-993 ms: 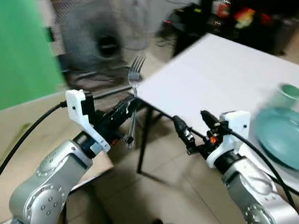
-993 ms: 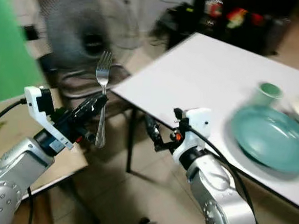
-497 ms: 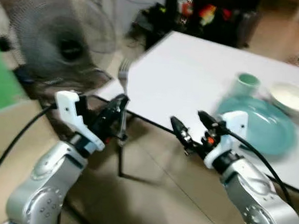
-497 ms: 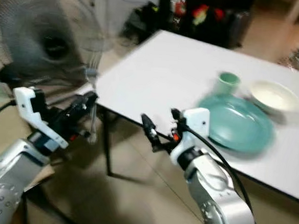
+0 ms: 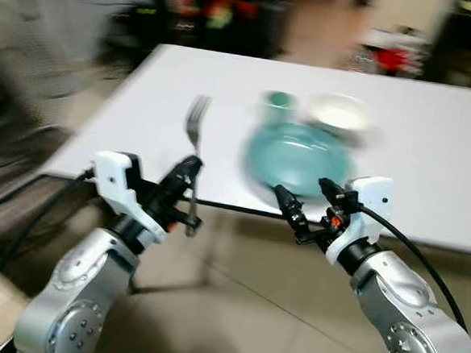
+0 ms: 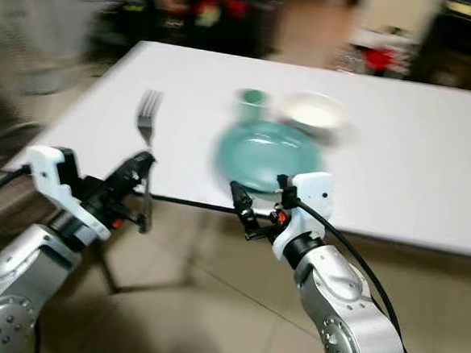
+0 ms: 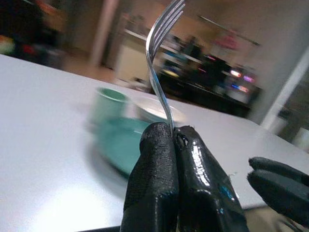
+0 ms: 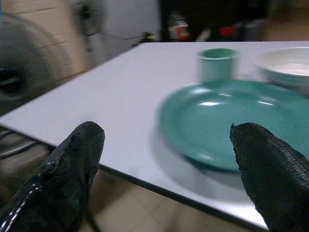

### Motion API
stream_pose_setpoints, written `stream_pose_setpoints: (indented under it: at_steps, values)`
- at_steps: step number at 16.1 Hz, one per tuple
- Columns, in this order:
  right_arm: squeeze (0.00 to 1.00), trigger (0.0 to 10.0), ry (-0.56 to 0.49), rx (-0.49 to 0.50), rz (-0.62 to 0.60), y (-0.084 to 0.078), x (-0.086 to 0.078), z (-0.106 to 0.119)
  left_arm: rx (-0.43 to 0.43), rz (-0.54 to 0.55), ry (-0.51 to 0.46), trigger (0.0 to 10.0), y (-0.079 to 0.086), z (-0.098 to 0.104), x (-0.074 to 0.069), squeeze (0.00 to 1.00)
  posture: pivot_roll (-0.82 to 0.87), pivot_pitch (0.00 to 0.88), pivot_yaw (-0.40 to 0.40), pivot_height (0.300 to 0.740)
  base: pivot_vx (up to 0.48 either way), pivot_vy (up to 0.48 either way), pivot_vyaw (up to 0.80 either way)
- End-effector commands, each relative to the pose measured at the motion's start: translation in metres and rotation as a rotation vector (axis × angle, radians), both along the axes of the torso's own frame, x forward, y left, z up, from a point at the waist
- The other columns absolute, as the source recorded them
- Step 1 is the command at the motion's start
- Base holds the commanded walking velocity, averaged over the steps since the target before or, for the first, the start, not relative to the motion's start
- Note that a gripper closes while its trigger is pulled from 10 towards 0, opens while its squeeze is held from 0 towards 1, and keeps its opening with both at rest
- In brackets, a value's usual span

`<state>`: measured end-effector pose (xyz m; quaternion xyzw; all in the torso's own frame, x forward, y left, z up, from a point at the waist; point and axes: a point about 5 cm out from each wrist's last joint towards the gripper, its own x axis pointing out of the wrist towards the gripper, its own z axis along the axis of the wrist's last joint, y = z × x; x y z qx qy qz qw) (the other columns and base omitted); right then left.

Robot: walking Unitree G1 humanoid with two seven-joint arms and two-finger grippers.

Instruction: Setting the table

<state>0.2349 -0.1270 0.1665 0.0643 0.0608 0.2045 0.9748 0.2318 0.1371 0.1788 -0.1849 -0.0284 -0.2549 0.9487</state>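
My left gripper [image 5: 188, 177] is shut on a silver fork [image 5: 194, 129], held upright with its tines up, just off the near edge of the white table [image 5: 431, 150]. The fork [image 7: 161, 58] rises from between the closed fingers [image 7: 157, 174] in the left wrist view. A teal plate [image 5: 301, 157] lies near the table's front edge, with a teal cup [image 5: 275, 106] and a white bowl [image 5: 339, 115] behind it. My right gripper [image 5: 306, 210] stands open higher than the table's edge, in front of the plate [image 8: 231, 118].
Dark shelving with coloured items [image 5: 222, 14] stands behind the table. The floor [image 5: 234, 306] under my arms is beige tile. The picture is blurred by motion.
The camera has swung right: the green panel has left the picture, the fan is a blur at the left edge and the table with the plate now sits straight ahead. The fork stays in my left gripper.
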Motion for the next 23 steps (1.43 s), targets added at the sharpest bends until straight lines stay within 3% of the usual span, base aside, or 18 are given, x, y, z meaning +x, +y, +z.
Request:
stream_pose_setpoints:
  at_steps: [1,4,11,23]
  values:
    - [0.0,10.0,0.01,-0.015,-0.022,-0.002,0.0,0.0,0.018,0.018,-0.002,10.0,0.001,0.0,0.001,0.0,-0.11,0.0,0.016,0.74,0.0,0.0,-0.8]
    - [0.0,10.0,0.01,-0.024,-0.039,-0.005,0.002,0.002,0.029,0.064,-0.012,10.0,0.004,-0.001,0.004,0.0,-0.11,0.0,0.018,0.74,0.0,0.0,-0.8]
    - [0.0,10.0,0.003,-0.041,0.028,-0.001,0.002,0.005,0.085,0.181,0.011,10.0,0.019,-0.007,0.007,0.0,-0.11,0.0,0.007,0.74,0.16,0.0,0.0]
    - [0.0,10.0,-0.006,-0.016,0.016,-0.003,0.0,0.006,0.085,0.123,0.002,10.0,0.011,-0.006,0.01,0.0,-0.11,0.0,0.023,0.74,0.317,0.0,-0.07]
